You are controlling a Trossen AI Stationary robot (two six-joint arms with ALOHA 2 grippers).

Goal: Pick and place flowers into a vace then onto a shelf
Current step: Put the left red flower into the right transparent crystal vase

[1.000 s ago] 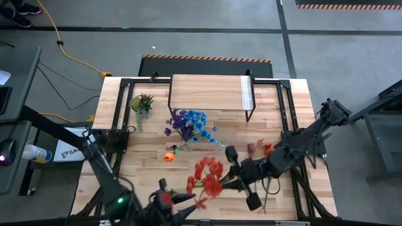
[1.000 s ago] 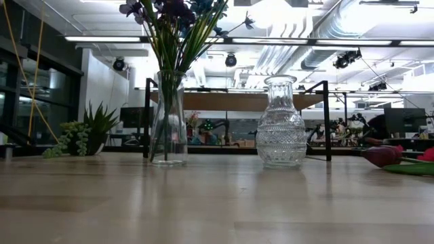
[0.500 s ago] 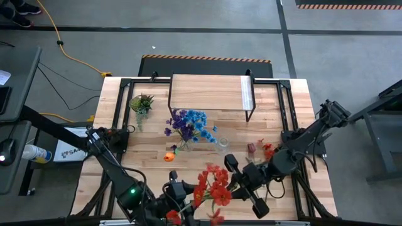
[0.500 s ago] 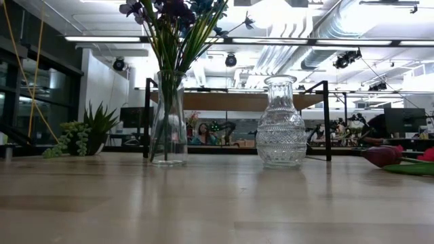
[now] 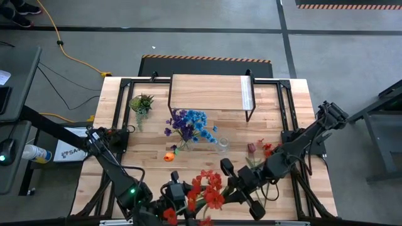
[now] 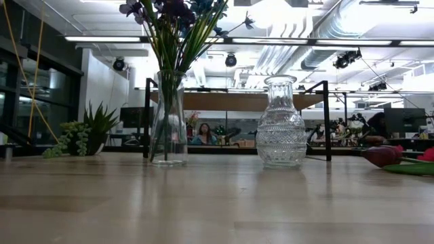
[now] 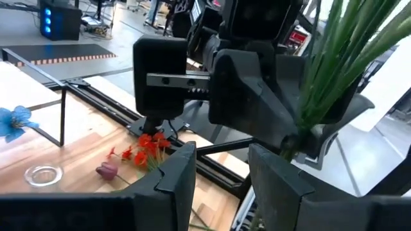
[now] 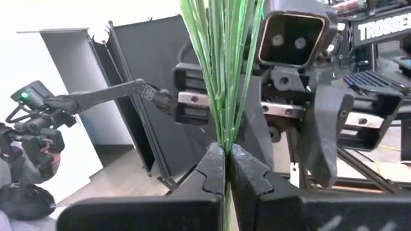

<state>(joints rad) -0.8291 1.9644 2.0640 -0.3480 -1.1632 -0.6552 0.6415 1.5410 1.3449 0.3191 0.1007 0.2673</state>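
Red flowers (image 5: 207, 188) at the counter's (image 5: 151, 141) near edge, about 6 o'clock from the shelf (image 5: 207, 91). We see the right gripper (image 8: 225, 168) pinched tight on their green stems; blooms lie between it and the left gripper (image 7: 218, 168), whose fingers stand partly apart with stems beside them, grip unclear. The low view shows two glass vases: one (image 6: 167, 118) holding blue-purple flowers, one (image 6: 280, 122) bare. High view adds loose blooms (image 5: 259, 149) at 4 o'clock.
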